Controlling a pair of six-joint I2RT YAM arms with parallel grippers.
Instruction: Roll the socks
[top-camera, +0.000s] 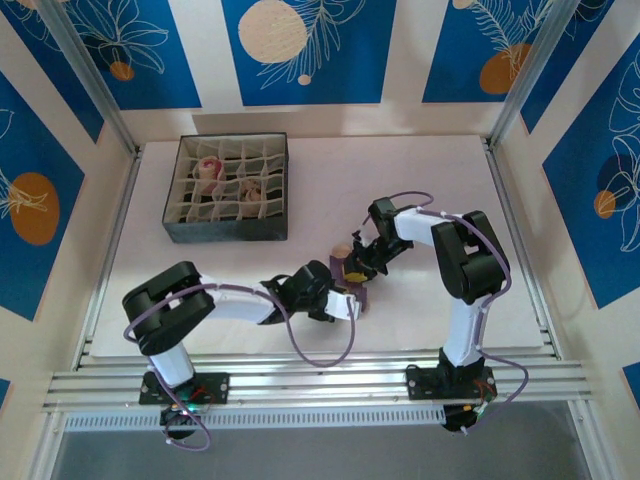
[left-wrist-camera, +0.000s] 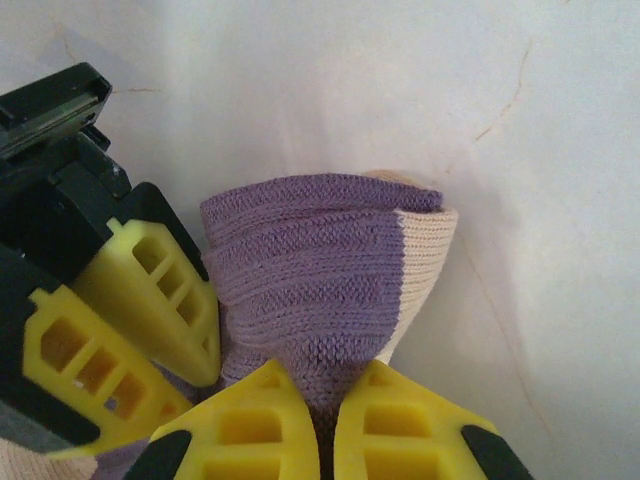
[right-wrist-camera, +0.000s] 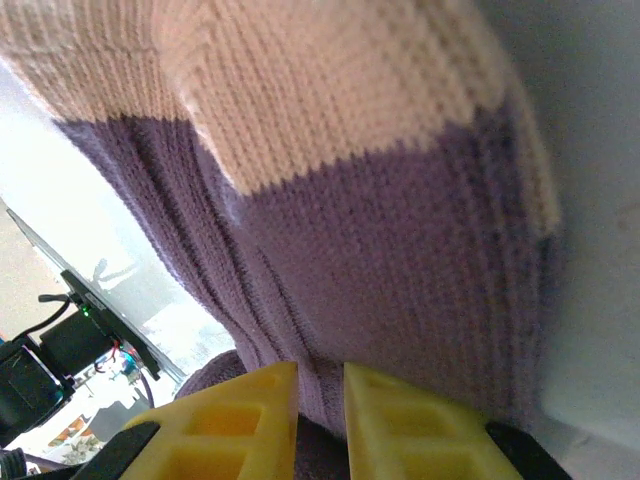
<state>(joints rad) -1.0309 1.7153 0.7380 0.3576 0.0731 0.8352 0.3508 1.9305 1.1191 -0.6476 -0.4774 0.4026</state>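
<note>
A purple ribbed sock (left-wrist-camera: 320, 270) with a tan patch lies stretched out on the white table between both arms, near the table's middle (top-camera: 357, 291). My left gripper (left-wrist-camera: 327, 405) is shut on a fold at the sock's near end. Close beside it, my right gripper (right-wrist-camera: 320, 392) has its yellow fingers (left-wrist-camera: 150, 290) closing on the purple fabric from the other side. In the right wrist view the purple sock (right-wrist-camera: 400, 250) hangs just above the fingers. Two rolled socks, one cream and pink (top-camera: 208, 170) and one brownish (top-camera: 250, 188), sit in compartments of the box.
The dark grid-divided box (top-camera: 228, 228) stands at the back left of the table. Metal frame rails run along the near edge (top-camera: 320, 380) and both sides. The white tabletop (top-camera: 440, 170) is bare to the right and behind the arms.
</note>
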